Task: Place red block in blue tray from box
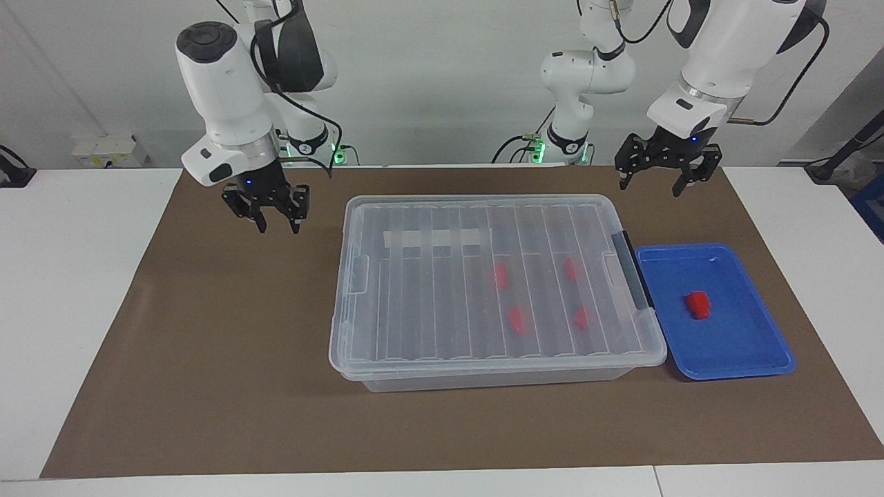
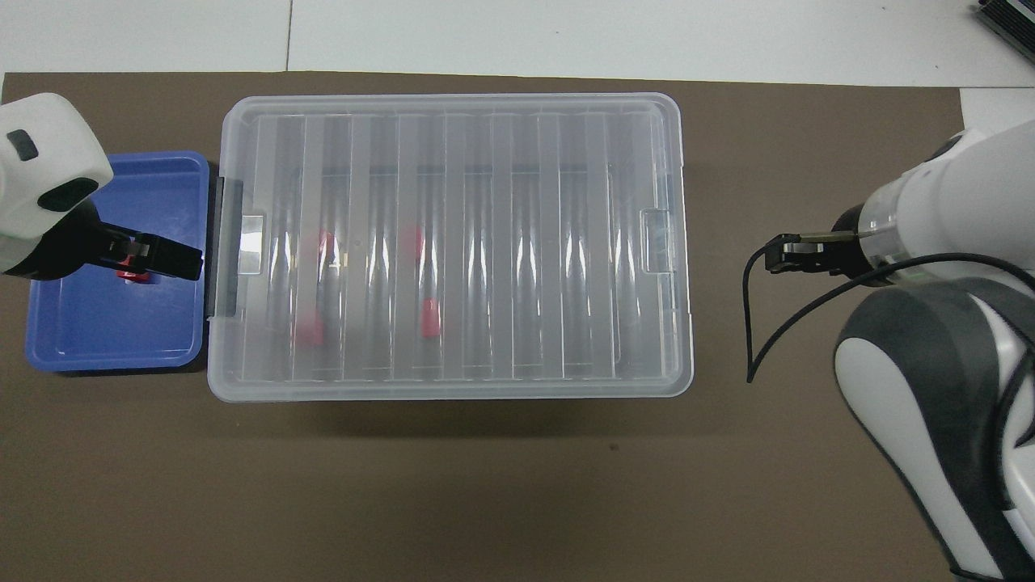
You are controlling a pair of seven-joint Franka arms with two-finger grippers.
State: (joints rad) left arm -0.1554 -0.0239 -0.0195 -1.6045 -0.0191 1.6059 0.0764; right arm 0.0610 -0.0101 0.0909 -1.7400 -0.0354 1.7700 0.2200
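Red block (image 1: 697, 304) lying in blue tray (image 1: 756, 352), roughly mid-floor, clear of the rim; partly covered in the overhead view by the left gripper raised above it. Blue tray flat on brown mat (image 1: 207, 359), just beside the box (image 1: 497, 366) at the left arm's end of the table, next to the black end latch (image 1: 632, 269).

Box closed under ribbed see-through lid (image 1: 442, 304). Whitish light reflection (image 1: 435, 239) on the lid, on the side nearer the robots. Four further red blocks (image 1: 516, 320) visible through the lid, inside the box, grouped toward the latch end.

Left gripper (image 1: 659, 181) raised in the air over the tray area; fingers spread wide, nothing between them. No contact with tray or block.

Right gripper (image 1: 276, 219) raised over bare mat past the box's end toward the right arm; fingers parted, tips visibly apart, nothing held. Clear of the box.

Black cable (image 2: 756, 323) hanging in a loop from the right wrist.
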